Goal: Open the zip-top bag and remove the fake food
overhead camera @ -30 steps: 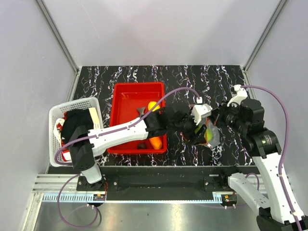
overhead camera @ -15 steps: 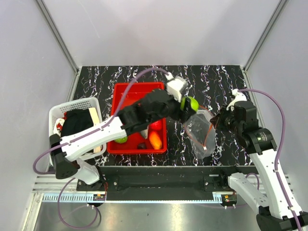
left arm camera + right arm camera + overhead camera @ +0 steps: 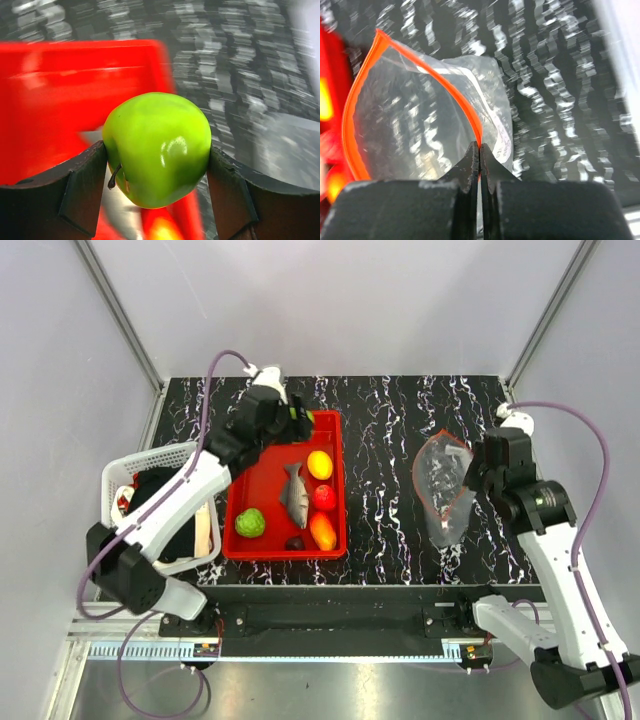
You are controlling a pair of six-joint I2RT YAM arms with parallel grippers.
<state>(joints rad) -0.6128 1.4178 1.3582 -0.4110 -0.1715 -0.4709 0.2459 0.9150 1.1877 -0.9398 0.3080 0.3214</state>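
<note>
My left gripper (image 3: 299, 423) is shut on a green round fruit (image 3: 157, 147), which it holds over the far right corner of the red tray (image 3: 262, 425). In the tray lie a second green fruit (image 3: 250, 523), a grey fish (image 3: 295, 495), a yellow one (image 3: 320, 464), a red one (image 3: 323, 497), an orange one (image 3: 323, 531) and a small dark piece (image 3: 295, 542). My right gripper (image 3: 479, 147) is shut on the red-orange zip strip (image 3: 462, 102) of the clear zip-top bag (image 3: 440, 485). The bag's mouth gapes open, and I see no food inside.
A white basket (image 3: 120, 472) holding a dark cloth stands left of the tray, under my left arm. The black marbled table (image 3: 380, 410) ends at grey walls at the back and sides. The tray's red wall (image 3: 75, 95) fills the left of the left wrist view.
My left arm swung left, from inside the bag to the tray's far right corner, carrying the green fruit. My right gripper drew the bag right and back, and it now looks empty.
</note>
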